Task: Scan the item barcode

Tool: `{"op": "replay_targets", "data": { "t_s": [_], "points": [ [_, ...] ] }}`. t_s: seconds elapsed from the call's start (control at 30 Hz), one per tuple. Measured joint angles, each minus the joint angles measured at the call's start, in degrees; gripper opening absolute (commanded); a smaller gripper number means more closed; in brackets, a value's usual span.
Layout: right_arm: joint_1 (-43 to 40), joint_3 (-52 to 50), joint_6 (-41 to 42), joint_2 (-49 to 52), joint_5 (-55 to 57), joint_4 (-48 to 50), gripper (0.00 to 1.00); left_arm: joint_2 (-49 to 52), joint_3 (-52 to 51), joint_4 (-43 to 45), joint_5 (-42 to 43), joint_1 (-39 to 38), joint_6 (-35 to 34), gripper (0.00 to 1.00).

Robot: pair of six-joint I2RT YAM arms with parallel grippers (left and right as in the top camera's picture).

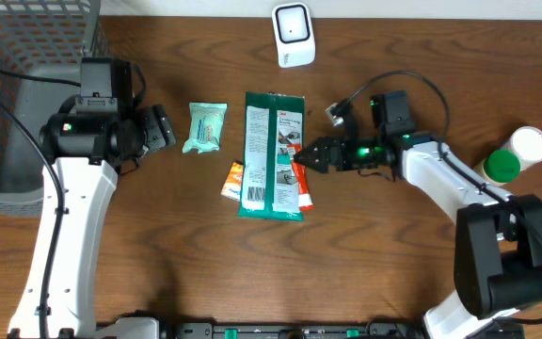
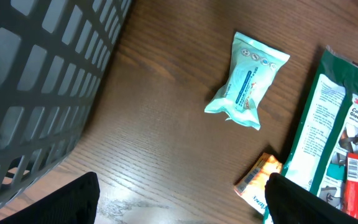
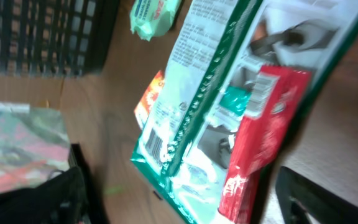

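Note:
A green 3M glove package (image 1: 271,155) lies flat mid-table, with a red packet (image 1: 302,188) at its right edge and an orange packet (image 1: 234,179) at its left. The white scanner (image 1: 293,35) stands at the table's far edge. My right gripper (image 1: 312,153) is at the package's right side, open. In the right wrist view its fingers (image 3: 73,193) straddle the green package (image 3: 191,124) and the red packet (image 3: 253,137), and a barcode (image 3: 156,147) shows on the package's end. My left gripper (image 1: 163,127) is open over bare wood, left of a mint wipes packet (image 1: 205,127).
A grey plastic basket (image 1: 17,94) fills the far left corner. A green-capped bottle (image 1: 502,167) and a white-capped one (image 1: 532,143) stand at the right edge. In the left wrist view the mint packet (image 2: 248,81) and the orange packet (image 2: 260,180) lie ahead.

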Motion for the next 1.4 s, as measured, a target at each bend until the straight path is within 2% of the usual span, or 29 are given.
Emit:
{"op": "replay_targets", "data": {
  "t_s": [0.13, 0.23, 0.27, 0.3, 0.4, 0.57, 0.87, 1.2, 1.23, 1.4],
  "points": [
    [-0.46, 0.02, 0.68, 0.00, 4.28, -1.70, 0.68, 0.00, 0.00, 0.00, -0.02, 0.00, 0.02, 0.86],
    [1.46, 0.00, 1.16, 0.00, 11.93, -4.87, 0.63, 0.00, 0.00, -0.02, -0.02, 0.00, 0.00, 0.85],
    [2.60, 0.00, 1.25, 0.00, 14.40, -5.31, 0.58, 0.00, 0.00, 0.00, -0.02, 0.00, 0.00, 0.85],
    [3.91, 0.00, 1.25, 0.00, 16.83, -5.55, 0.50, 0.00, 0.00, -0.02, -0.02, 0.00, 0.00, 0.86],
    [8.74, 0.00, 1.66, 0.00, 24.52, -6.05, 0.01, 0.00, 0.00, -0.02, -0.02, 0.00, 0.00, 0.85],
    [14.67, 0.00, 3.98, 0.00, 33.70, -6.21, 0.01, 0.00, 0.00, -0.02, -0.02, 0.00, 0.00, 0.85],
    [14.80, -1.27, 6.16, 0.39, 41.09, -5.44, 0.01, 0.00, 0.00, 0.00, -0.02, 0.00, 0.00, 0.85],
    [13.40, -2.89, 6.75, 2.08, 42.95, -4.20, 0.02, 0.00, 0.00, -0.02, -0.02, 0.00, 0.00, 0.85],
    [12.52, -2.86, 6.71, 1.92, 42.82, -5.14, 0.06, 0.00, 0.00, 0.00, -0.02, 0.00, 0.00, 0.85],
    [6.34, -2.10, 7.02, -2.36, 37.90, -6.82, 0.49, 0.00, 0.00, 0.00, 0.00, 0.00, 0.00, 0.85]
  ]
}}
